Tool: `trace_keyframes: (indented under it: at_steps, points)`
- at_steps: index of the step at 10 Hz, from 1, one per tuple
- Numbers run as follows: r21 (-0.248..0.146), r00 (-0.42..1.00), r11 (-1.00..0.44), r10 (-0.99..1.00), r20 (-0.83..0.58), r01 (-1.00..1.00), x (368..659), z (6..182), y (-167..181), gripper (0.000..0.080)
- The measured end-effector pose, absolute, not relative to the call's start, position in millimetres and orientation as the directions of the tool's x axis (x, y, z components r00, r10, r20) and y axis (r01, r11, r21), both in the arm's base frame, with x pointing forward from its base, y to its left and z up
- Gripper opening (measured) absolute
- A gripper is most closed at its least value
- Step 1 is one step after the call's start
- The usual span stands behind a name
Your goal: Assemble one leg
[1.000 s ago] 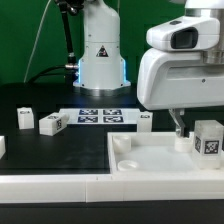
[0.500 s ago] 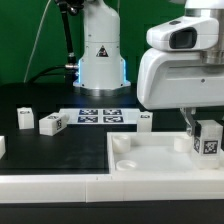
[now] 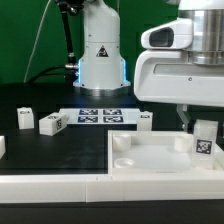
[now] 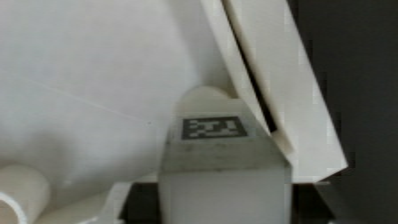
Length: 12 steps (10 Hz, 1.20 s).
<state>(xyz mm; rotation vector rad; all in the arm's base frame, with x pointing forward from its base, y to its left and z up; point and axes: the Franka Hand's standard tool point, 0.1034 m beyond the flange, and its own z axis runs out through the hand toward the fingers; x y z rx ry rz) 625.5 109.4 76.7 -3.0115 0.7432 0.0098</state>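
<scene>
While gripper (image 3: 194,124) clasps leg (image 3: 205,139) (upright).

Evenly bright exterior view, soft shadows in the white tray's (image 3: 150,160) sockets, blue glow at the robot base (image 3: 100,68) upper centre, dark tabletop (image 3: 40,100), wrist view soft, blurred, marker tag (image 4: 215,127) pixelated

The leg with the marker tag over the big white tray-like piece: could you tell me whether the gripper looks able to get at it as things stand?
Probably yes. The gripper is right at the leg above the tray-like piece, and nothing stands between them. Whether the jaws have closed on it cannot be told.
</scene>
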Motion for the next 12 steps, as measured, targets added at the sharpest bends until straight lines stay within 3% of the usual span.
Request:
trace_keyframes:
  at_steps: [4, 7, 8, 9, 10, 12]
  points:
    - [-0.005, 0.711, -0.711, -0.703, 0.002, -0.703, 622.0, 77.5, 88.7, 0.0305]
    - [0.006, 0.687, -0.687, -0.727, 0.005, -0.727, 621.3, 77.4, 83.6, 0.0329]
    - [0.006, 0.687, -0.687, -0.727, 0.005, -0.727, 621.3, 77.4, 83.6, 0.0509]
    - [0.006, 0.687, -0.687, -0.727, 0.005, -0.727, 621.3, 77.4, 83.7, 0.0509]
    - [0.006, 0.687, -0.687, -0.727, 0.005, -0.727, 621.3, 77.3, 83.7, 0.0620]
    - [0.006, 0.687, -0.687, -0.727, 0.005, -0.727, 621.3, 77.3, 83.7, 0.0640]
